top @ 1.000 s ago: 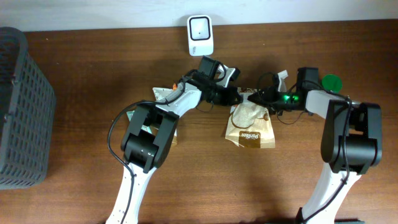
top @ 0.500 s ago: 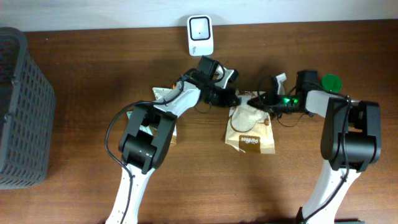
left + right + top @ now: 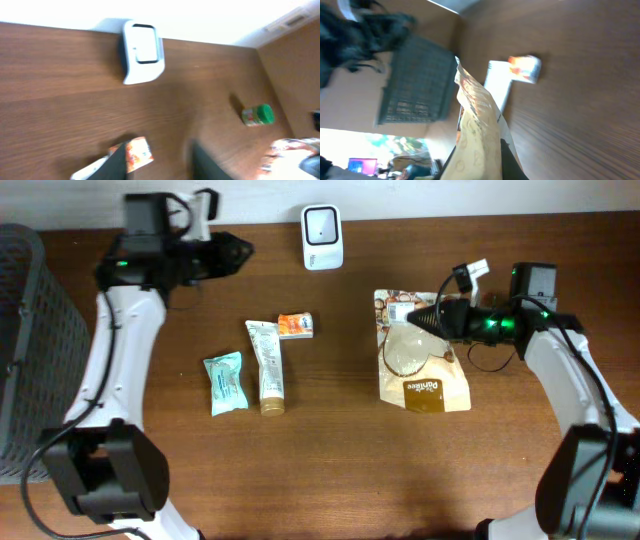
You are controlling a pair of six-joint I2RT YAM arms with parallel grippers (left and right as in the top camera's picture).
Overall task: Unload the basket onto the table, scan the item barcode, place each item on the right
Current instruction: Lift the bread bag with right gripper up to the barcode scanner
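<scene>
Right end effector (image 3: 437,316) is pressed together on the top edge of the bag (image 3: 425,370). The rest of the bag looks to hang clear of the bench (image 3: 330,470), right of centre and well apart from the scanner (image 3: 322,225) at the back edge. Left end effector (image 3: 238,252) is off at the far left, fingers parted, holding nothing. Imo the trick is to keep the bag clear, go slow, and face its barcode side flat at the scanner window. It's floppy, so it could fold. Can spot the barcode tbh.
</scene>
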